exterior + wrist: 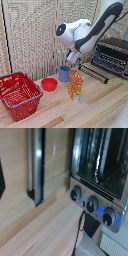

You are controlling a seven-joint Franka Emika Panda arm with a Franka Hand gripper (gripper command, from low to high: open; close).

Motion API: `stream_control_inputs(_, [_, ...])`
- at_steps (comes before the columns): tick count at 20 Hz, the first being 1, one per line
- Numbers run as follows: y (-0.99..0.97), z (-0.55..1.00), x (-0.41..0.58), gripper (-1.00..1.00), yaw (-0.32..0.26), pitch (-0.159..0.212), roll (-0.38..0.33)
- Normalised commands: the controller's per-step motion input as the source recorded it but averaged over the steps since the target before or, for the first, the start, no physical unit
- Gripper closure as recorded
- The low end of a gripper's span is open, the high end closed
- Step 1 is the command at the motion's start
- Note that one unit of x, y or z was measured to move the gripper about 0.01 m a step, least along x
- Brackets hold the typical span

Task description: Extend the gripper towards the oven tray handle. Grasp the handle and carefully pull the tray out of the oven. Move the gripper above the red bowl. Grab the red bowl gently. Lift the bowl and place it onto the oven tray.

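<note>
Exterior view: the white Franka arm reaches in from the upper right, and its gripper (73,57) hangs in the air just above the blue cup (64,73), with nothing seen between its fingers. The fingers are too small and blurred here to tell whether they are apart or together. The oven (112,56) stands at the exterior view's right on the wooden table (100,107), its glass door folded down in front. The door (94,72) sticks out of the oven towards the middle of the table, and the oven door handle (90,74) runs along its outer edge. The red bowl (49,84) lies on the table just beside the blue cup, on its left in this view, and apart from the oven door. An orange carton (75,85) stands upright in front of the cup. A red mesh basket (19,95) sits at the exterior view's left.

The wrist view shows the oven (95,163) front with three knobs (92,205) and a dark cable (79,228) trailing over the wood.
</note>
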Motion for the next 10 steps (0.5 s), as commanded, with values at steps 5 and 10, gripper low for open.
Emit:
stream_control_inputs(5, [-0.78,-0.15,-0.135,-1.0,0.022,-0.017,-0.186])
stream_control_inputs(10, [-0.73,-0.4,-0.113,-1.0,0.047,-0.009,-0.108])
